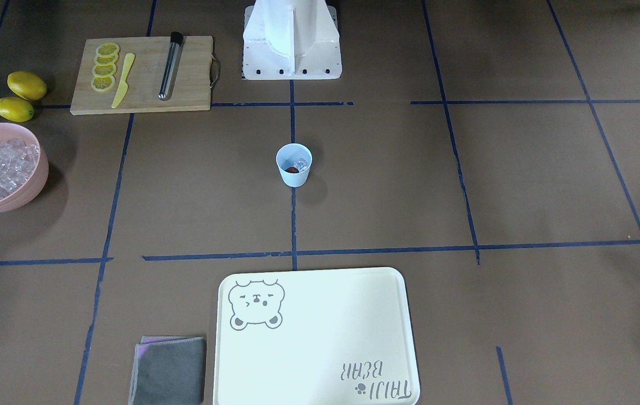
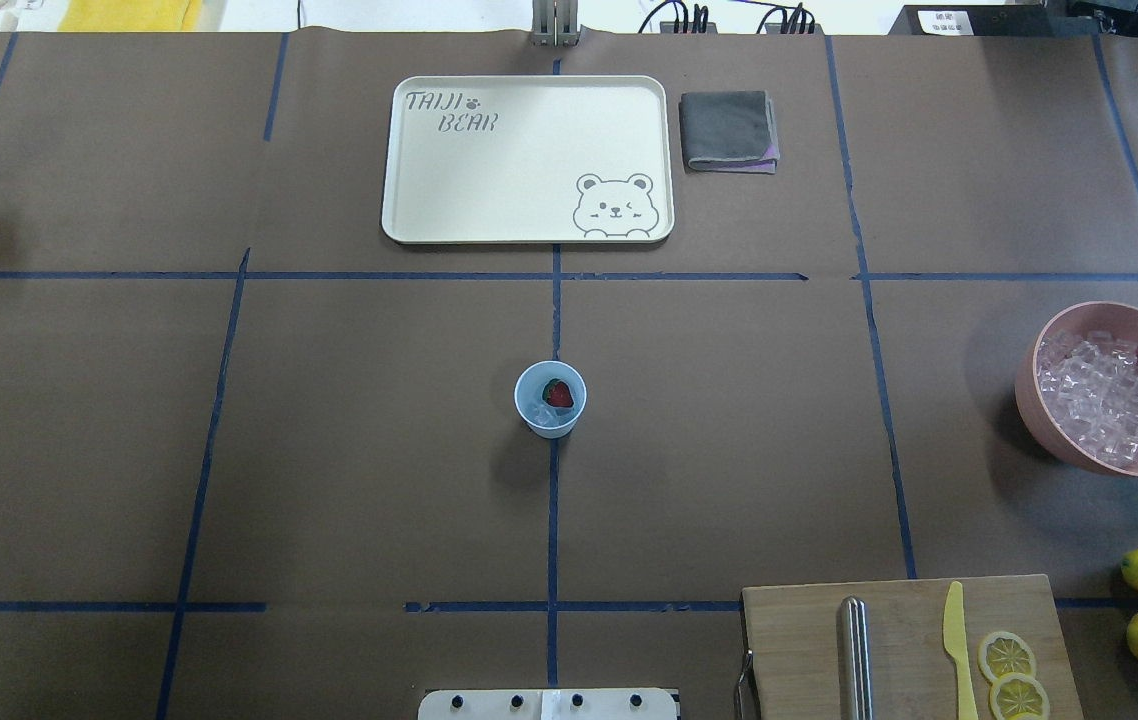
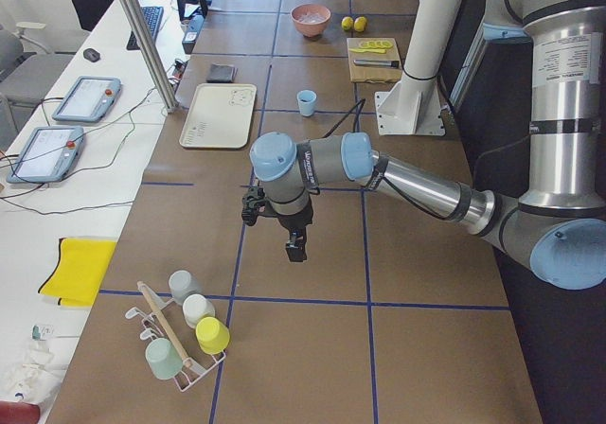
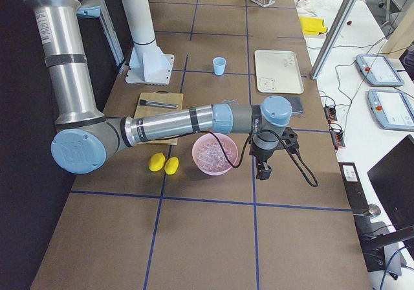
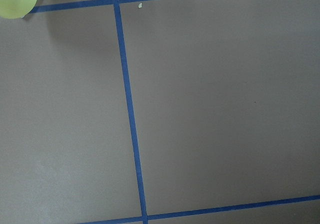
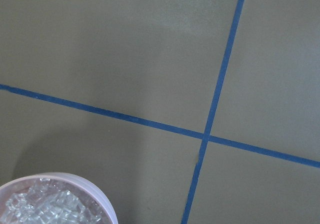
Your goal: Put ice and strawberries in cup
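Ice (image 2: 1107, 398) fills the pink bowl (image 2: 1041, 420) just beside the right gripper (image 4: 264, 169). Farther off, well apart from both grippers, the cup (image 2: 550, 398) stands mid-table holding the strawberry (image 2: 558, 393) and, it seems, a few cubes (image 2: 543, 416). Left gripper (image 3: 296, 246) hangs above the table (image 3: 312, 287). Neither's opening can be told.

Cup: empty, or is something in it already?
Not empty: the upright cup holds a red strawberry and a few clear ice cubes, seen from overhead.

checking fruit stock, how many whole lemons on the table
2. One lemon lies beside the cutting board, the other lemon next to it, nearer the pink bowl. None seems hidden.
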{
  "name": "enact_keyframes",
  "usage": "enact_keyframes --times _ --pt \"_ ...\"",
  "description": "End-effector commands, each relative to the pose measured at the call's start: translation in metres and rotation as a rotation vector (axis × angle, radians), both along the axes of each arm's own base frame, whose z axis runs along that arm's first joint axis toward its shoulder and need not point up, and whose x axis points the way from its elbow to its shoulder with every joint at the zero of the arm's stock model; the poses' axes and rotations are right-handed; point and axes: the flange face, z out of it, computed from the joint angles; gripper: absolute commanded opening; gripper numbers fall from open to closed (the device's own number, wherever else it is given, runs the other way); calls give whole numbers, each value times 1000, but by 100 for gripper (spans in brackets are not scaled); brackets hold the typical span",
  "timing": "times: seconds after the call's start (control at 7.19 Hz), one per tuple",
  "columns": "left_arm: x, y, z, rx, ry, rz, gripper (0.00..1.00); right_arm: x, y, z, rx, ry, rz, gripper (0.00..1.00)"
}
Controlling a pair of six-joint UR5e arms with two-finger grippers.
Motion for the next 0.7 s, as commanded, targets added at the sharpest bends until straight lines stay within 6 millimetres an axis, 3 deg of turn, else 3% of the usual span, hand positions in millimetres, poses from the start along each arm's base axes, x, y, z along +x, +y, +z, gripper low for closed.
enact_keyframes --times 0.0,0.42,0.56 --pt "0 -9 11 7 2 1 100 0 1 5 13 1 3 99" --pt "0 1 10 28 0 5 100 -1 6 3 17 -22 -1 99" --pt "0 -2 6 39 -2 4 100 -1 13 12 2 -20 0 99"
